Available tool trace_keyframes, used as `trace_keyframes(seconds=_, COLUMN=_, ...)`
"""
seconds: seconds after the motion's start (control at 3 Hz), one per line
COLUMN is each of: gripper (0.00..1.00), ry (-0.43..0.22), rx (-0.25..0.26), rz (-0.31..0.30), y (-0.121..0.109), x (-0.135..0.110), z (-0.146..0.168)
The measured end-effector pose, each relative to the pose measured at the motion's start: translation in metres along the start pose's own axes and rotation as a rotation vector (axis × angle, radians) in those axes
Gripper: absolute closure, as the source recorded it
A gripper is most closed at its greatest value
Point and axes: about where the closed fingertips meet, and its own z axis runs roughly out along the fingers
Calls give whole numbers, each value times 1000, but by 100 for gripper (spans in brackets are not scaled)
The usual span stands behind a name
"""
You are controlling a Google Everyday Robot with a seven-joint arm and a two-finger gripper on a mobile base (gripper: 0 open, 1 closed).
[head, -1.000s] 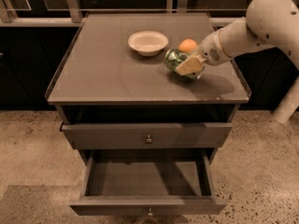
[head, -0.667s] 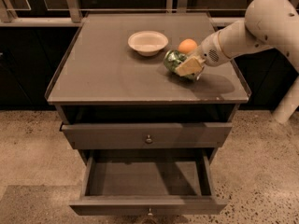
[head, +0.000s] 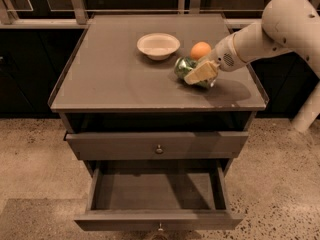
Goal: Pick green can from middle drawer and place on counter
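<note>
- Camera view: gripper [head: 196, 75] over counter [head: 110, 79], 3 o'clock of its centre, jaws opening at green can [head: 184, 66].
- Tilted green can: orange [head: 200, 50] at its 1 o'clock, bowl [head: 158, 45] at 10 o'clock.
- 6 o'clock of counter: middle drawer [head: 160, 220] pulled open.

A small dark green can [head: 184, 67] lies tipped on its side on the counter [head: 115, 74], a broad flat grey-brown cabinet top, at about 3 o'clock from its centre. The gripper [head: 200, 75] is releasing the can at its 3 o'clock. At 6 o'clock, below the counter, the middle drawer [head: 125, 220] stands pulled out, its shallow dark inside showing.
</note>
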Motion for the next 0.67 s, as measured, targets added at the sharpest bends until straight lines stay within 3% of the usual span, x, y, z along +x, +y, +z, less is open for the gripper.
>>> trace_keyframes(seconds=0.33, gripper=0, ry=0, rx=0, rz=0, y=0, x=0, z=0)
trace_keyframes(seconds=0.67, gripper=0, ry=0, rx=0, rz=0, y=0, x=0, z=0)
